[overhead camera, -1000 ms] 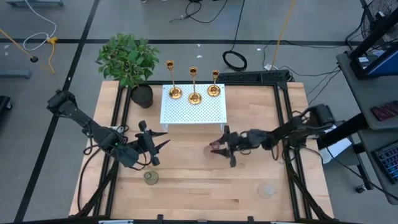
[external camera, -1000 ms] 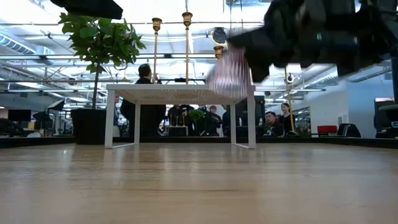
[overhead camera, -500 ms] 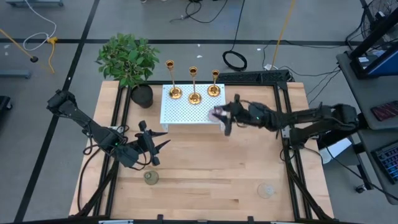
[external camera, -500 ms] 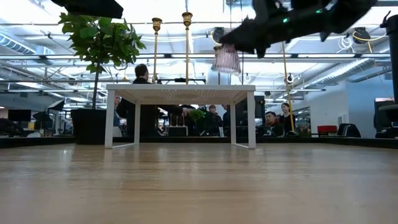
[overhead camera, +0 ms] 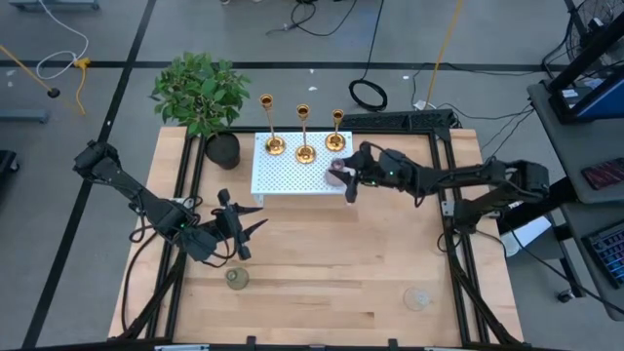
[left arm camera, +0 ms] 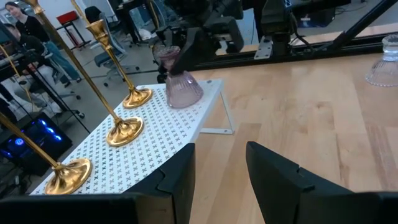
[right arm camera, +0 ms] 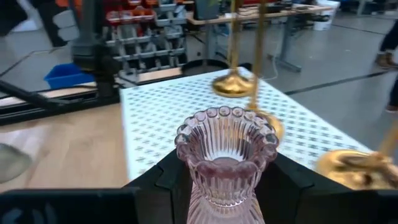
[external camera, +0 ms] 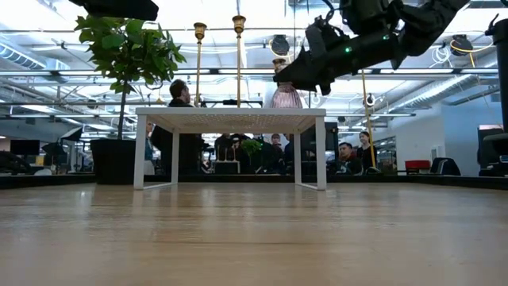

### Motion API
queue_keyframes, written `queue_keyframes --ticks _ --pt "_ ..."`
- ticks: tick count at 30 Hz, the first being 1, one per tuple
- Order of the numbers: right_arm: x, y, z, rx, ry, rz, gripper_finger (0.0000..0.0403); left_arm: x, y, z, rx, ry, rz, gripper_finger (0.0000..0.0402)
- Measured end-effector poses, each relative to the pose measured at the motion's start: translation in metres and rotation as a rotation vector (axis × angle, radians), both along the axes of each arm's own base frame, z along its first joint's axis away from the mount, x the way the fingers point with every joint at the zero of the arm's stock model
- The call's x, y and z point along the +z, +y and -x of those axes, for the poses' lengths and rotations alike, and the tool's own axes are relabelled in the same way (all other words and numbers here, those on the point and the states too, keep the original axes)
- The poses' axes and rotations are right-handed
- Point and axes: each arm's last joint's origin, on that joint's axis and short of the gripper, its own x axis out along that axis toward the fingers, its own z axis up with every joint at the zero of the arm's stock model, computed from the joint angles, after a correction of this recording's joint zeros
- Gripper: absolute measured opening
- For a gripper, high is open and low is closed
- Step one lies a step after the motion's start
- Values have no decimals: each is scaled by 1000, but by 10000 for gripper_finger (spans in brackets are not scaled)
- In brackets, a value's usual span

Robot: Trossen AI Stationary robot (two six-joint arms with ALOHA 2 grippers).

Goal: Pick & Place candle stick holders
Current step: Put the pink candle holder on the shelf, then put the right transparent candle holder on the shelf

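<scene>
My right gripper (overhead camera: pixel 343 175) is shut on the pink glassy holder (overhead camera: pixel 336 168) over the right near corner of the white perforated stand (overhead camera: pixel 292 177). In the low view the pink holder (external camera: pixel 286 95) has its base level with the stand's top (external camera: pixel 230 119); I cannot tell if it touches. Three gold candlesticks (overhead camera: pixel 305 153) stand on their round bases along the stand's far side. The olive-green holder (overhead camera: pixel 237 279) and the clear holder (overhead camera: pixel 418 297) stand on the wooden table. My left gripper (overhead camera: pixel 240 230) is open and empty above the table's left middle. My right gripper pinches the pink holder's ribbed neck (right arm camera: pixel 225 186), just under its scalloped rim (right arm camera: pixel 227 134), between its two fingers (right arm camera: pixel 166 180). The fingers come from the table's right, slanting down. The holder sits nearly upright, rim up, its base at the stand's top.
A dark plant pot (overhead camera: pixel 222 149) with a leafy plant (overhead camera: pixel 200 90) stands left of the stand. Black frame rails (overhead camera: pixel 444 195) run along the table's sides. Bare wood (overhead camera: pixel 322 273) lies between the two loose holders. People sit in the room behind.
My right gripper has carried the pink holder from above the table's middle up and toward the far edge, over the stand's right near corner, then down to the stand's top. It has stayed shut on the holder.
</scene>
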Motion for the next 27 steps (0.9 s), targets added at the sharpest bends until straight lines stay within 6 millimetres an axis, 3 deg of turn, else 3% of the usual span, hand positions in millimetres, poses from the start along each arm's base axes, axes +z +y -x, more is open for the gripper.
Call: queue_keyframes --ticks 11,27 --pt "-1 -11 3 -38 6 0 168 0 0 0 0 -2 1 150" --pt "4 -11 4 -29 -9 52 232 0 0 0 1 -5 5 150"
